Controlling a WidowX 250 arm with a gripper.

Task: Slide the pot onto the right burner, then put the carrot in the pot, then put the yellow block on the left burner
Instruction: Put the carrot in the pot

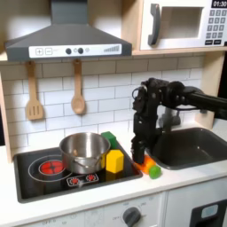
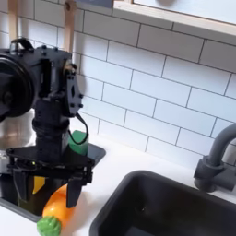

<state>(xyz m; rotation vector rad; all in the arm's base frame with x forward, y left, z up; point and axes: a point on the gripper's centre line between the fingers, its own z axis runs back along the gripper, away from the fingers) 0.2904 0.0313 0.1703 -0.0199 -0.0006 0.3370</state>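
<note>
Jaws of gripper (image 2: 53, 192) spread, straddling one carrot (image 2: 57, 205) at cooktop edge (image 1: 140, 170); one pot (image 1: 84, 151), one yellow block (image 1: 114, 161) adjacent

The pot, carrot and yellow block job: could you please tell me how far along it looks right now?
Done: the pot sits on the cooktop's burner on the first exterior view's right. In hand: the gripper is low over the carrot, which lies on the counter; its fingers look spread either side, no grasp yet. Left: carrot into the pot, then the yellow block, beside the pot, onto the bare burner.

Black jointed arm, boxy segments, seemingly matte tool (image 1: 140, 152)
</note>
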